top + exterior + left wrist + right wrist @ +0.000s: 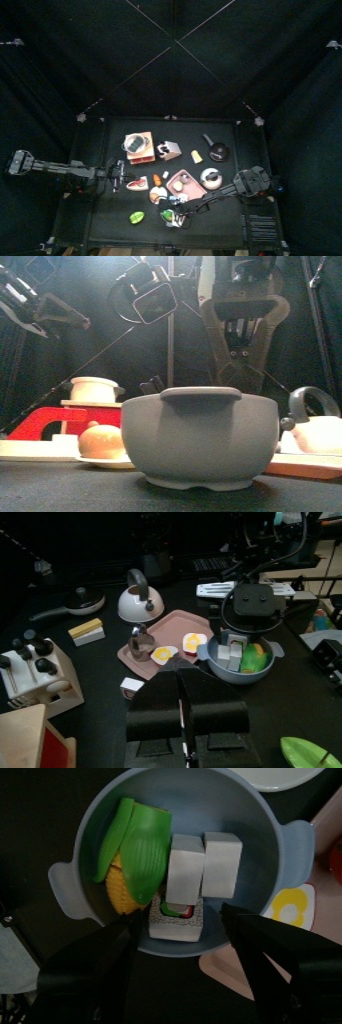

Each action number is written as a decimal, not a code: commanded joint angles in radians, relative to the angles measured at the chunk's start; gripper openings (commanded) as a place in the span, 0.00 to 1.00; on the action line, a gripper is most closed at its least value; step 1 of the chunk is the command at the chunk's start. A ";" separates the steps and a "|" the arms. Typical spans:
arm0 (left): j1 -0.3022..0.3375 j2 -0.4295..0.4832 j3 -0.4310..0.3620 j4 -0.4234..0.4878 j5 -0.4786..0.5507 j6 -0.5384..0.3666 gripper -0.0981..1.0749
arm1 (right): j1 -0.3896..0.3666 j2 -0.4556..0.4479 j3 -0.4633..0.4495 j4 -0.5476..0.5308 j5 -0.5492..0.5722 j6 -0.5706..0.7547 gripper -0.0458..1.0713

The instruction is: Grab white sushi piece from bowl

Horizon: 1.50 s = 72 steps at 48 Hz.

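The bowl (254, 818) is grey-blue with two side handles; it stands at the table's front (171, 214) and fills the front view (201, 436). The white sushi piece (186, 870) lies in its middle, an oblong white lump. A second white block (222, 863) lies against it. My right gripper (187, 958) hangs open just above the bowl, one jaw on each side of the white pieces; it also shows in the front view (241, 341). My left gripper (187, 702) rests shut and empty at the table's left (120, 178).
A corn cob in a green husk (127, 858) fills the bowl's other half. A pink tray (171, 624) with an egg piece (195, 642) lies beside the bowl. A white kettle (136, 604), a black pan (80, 604) and a green leaf (138, 216) are nearby.
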 commanded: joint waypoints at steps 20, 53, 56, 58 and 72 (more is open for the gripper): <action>0.000 0.002 -0.012 0.002 -0.006 0.002 0.06 | 0.002 -0.044 -0.046 -0.006 0.012 0.002 0.74; 0.000 0.002 -0.014 0.002 -0.006 0.002 0.06 | 0.005 -0.138 -0.078 -0.069 0.092 0.003 0.74; 0.000 0.002 -0.014 0.002 -0.006 0.002 0.06 | 0.005 -0.164 -0.077 -0.091 0.092 0.006 0.74; 0.000 0.002 -0.014 0.003 -0.006 0.002 0.06 | 0.003 -0.178 -0.074 -0.104 0.092 0.009 0.74; 0.000 0.002 -0.014 0.000 -0.006 0.000 0.06 | -0.048 -0.239 -0.005 -0.144 0.038 0.014 0.74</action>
